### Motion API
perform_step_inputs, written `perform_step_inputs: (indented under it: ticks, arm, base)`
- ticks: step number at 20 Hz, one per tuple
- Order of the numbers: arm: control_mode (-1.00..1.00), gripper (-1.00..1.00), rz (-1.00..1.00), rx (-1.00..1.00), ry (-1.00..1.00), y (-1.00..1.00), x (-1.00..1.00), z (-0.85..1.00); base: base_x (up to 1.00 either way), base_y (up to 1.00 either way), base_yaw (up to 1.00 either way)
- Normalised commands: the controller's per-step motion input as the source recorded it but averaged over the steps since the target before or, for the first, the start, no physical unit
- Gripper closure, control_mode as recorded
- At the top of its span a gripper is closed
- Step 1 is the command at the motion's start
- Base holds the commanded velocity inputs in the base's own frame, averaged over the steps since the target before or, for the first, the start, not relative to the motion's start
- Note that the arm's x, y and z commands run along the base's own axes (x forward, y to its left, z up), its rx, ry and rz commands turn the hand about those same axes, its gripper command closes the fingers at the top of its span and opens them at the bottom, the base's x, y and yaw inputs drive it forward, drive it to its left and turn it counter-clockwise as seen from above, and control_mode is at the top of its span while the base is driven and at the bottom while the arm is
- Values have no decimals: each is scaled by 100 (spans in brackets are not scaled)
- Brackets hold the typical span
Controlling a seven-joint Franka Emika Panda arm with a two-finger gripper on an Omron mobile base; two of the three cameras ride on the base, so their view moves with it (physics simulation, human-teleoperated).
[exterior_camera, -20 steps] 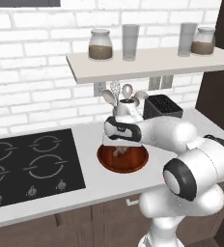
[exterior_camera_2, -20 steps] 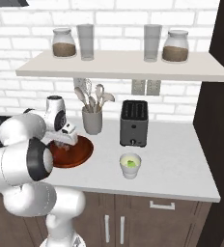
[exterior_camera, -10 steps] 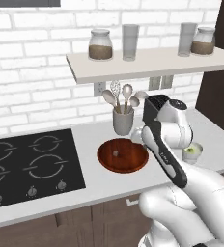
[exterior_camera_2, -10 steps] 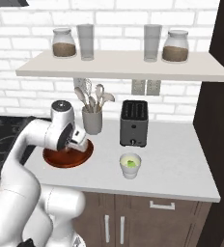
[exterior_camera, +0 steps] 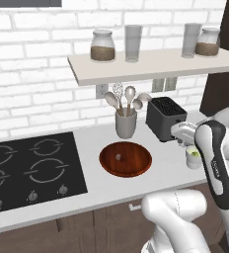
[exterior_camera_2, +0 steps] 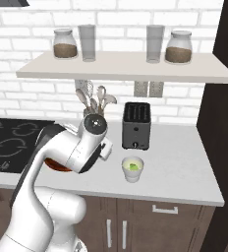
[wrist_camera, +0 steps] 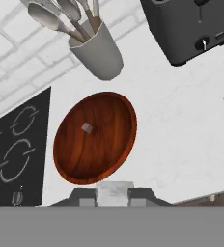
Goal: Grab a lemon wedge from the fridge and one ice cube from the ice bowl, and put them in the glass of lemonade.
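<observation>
In the hand view my gripper [wrist_camera: 113, 195] is shut on a small pale ice cube [wrist_camera: 114, 191], held between the dark fingertips [wrist_camera: 83, 198]. Below it lies the ice bowl [wrist_camera: 102, 153], reddish-brown wood, with another ice cube [wrist_camera: 87, 127] inside. The bowl [exterior_camera: 136, 167] sits mid-counter in the left base view. The glass of lemonade [exterior_camera_2: 132, 169], a squat cream cup with yellow-green contents, stands in front of the toaster. My hand [exterior_camera: 184, 133] hangs high between the bowl and this cup [exterior_camera: 192, 157]. I cannot make out the lemon wedge. The fridge is out of view.
A black toaster [exterior_camera_2: 136, 125] stands at the back of the counter, with a grey utensil holder [exterior_camera: 126, 123] left of it. The hob [exterior_camera: 27, 165] fills the counter's left end. A shelf [exterior_camera_2: 126, 66] above carries jars and tall glasses. A dark tall panel [exterior_camera_2: 226, 113] closes the right side.
The arm has swung right, from above the ice bowl toward the cup, with the gripper still shut on the ice cube. Bowl, cup and toaster have not moved.
</observation>
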Motion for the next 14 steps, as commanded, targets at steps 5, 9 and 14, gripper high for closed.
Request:
perform_step_inputs:
  ticks: [5, 9, 14]
  arm:
    - [-100, 100, -1, 21, 0, -85, 0, 74]
    - [-100, 100, -2, 6, 0, -64, 17, -1]
    - [-100, 100, -3, 0, 2, -53, 45, -43]
  base:
    - [0, 0, 0]
    - [0, 0, 0]
    - [0, 0, 0]
